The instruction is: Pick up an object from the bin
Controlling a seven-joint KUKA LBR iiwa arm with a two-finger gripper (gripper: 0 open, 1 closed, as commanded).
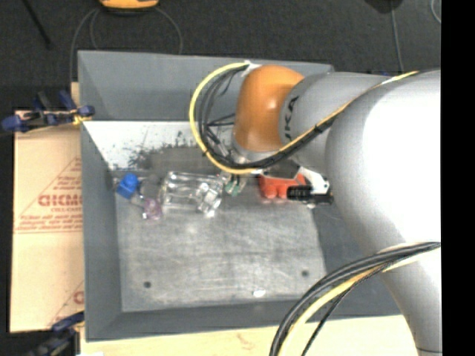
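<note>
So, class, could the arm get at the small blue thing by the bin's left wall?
Probably yes: the blue thing lies uncovered, with only a clear plastic piece between it and the arm.

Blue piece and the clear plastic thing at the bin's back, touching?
Apart. The camera view shows bare grey bin floor between the blue piece and the clear plastic thing.

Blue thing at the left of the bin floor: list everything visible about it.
The small blue thing looks like glossy plastic: a chunky, rounded lump with a lighter patch on top, its finer parts too small to tell. It lies on the floor of the bin, near the left wall and toward the back. A pale lilac piece lies just beside it; whether they touch cannot be told.
</note>
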